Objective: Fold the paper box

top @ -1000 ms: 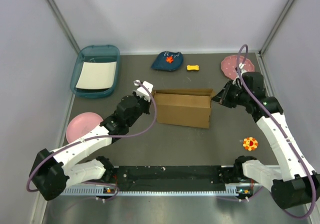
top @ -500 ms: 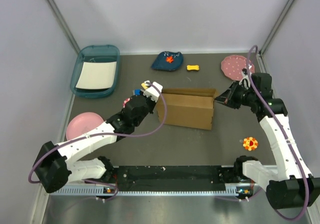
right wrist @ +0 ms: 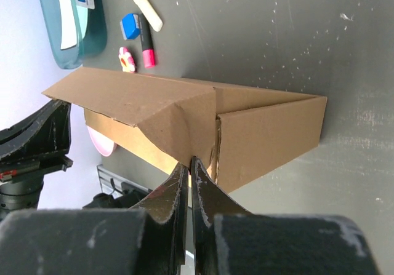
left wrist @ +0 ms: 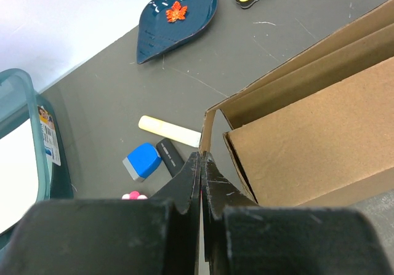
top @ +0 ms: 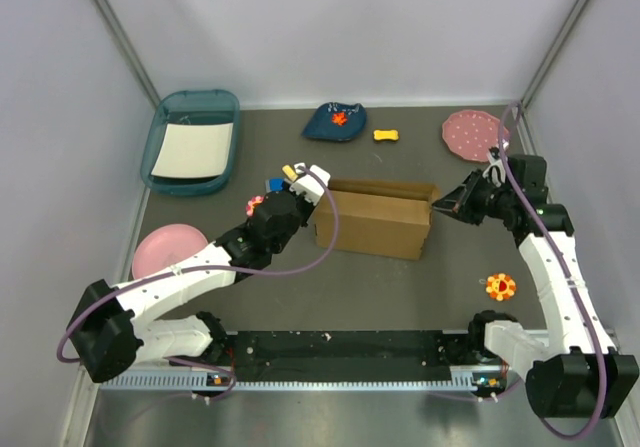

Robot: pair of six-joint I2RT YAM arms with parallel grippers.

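Grey walls close round a dark, scuffed table. At its middle lies the box: plain brown corrugated card, long and low, open on top, its far wall doubled. The right wrist view shows one end panel creased inward.

Left of the box and further back, a teal plastic tray holds a white sheet. A smooth pink plate lies off the box's left front, and a dotted plate behind its right end. Behind the box, a blue leaf-shaped dish carries a red leaf.

My left gripper has its jaws pressed together, tips at the box's left corner. My right gripper is likewise closed, against the right end. I cannot tell whether either pinches any card.

A yellow bone lies behind the box and an orange flower off its right front. By the box's left end are a chalk, an eraser and a marker.
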